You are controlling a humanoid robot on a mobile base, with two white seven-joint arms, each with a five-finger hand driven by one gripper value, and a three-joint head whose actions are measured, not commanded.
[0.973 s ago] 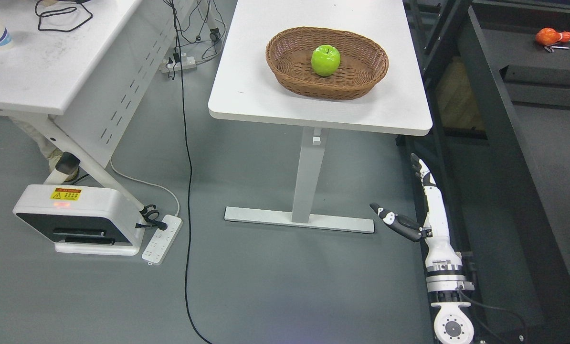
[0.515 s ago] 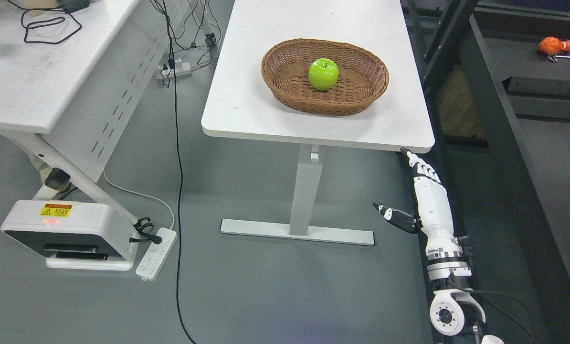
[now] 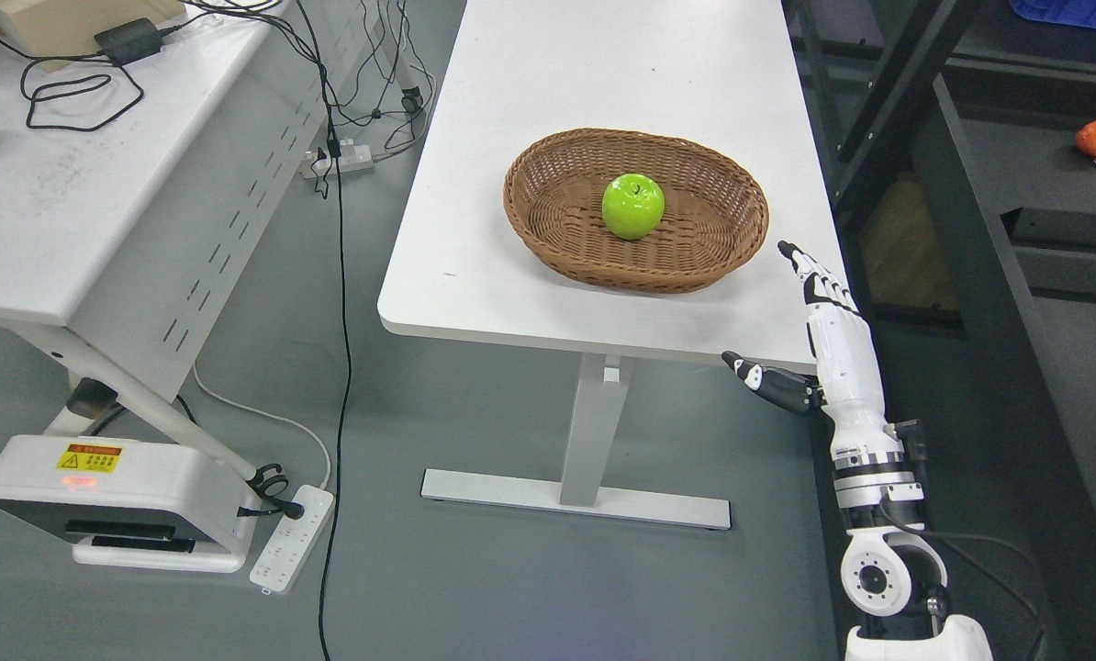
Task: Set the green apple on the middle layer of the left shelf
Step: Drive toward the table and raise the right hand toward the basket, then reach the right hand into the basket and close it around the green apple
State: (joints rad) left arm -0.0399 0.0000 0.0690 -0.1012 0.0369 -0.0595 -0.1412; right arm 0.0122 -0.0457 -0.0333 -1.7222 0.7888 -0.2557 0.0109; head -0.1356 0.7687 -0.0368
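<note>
**Right hand at the desk's near-right corner, apple waiting in the basket**

We see the green apple (image 3: 632, 207) sitting upright, stem up, near the middle of the oval wicker basket (image 3: 548, 240), which stands on the white desk (image 3: 475, 275) towards its near-right part. Our right hand (image 3: 810, 335) comes in from the lower right and shows over the desk's near-right corner, to the right of the basket and apart from it. Our left hand is not in view.

What could go wrong from here, in our judgement:
- The hand looks close to the desk edge, so a forward reach at this height might clip the edge or the corner.
- The basket's rim stands between the hand and the apple. A low approach could push the light basket across the desk instead of clearing it.
- The apple is smooth and round. A grasp that closes off-centre could roll it within the basket or let it slip on the lift.
- The shelf frame (image 3: 888, 92) stands dark to the right, near the arm, so a wide swing could strike it.

The fingers (image 3: 823, 286) are stretched out nearly straight and point away towards the far side, while the thumb (image 3: 768, 381) sticks out to the left, well apart from them. The hand is wide open, holds nothing, and as far as we can tell touches nothing.
</note>
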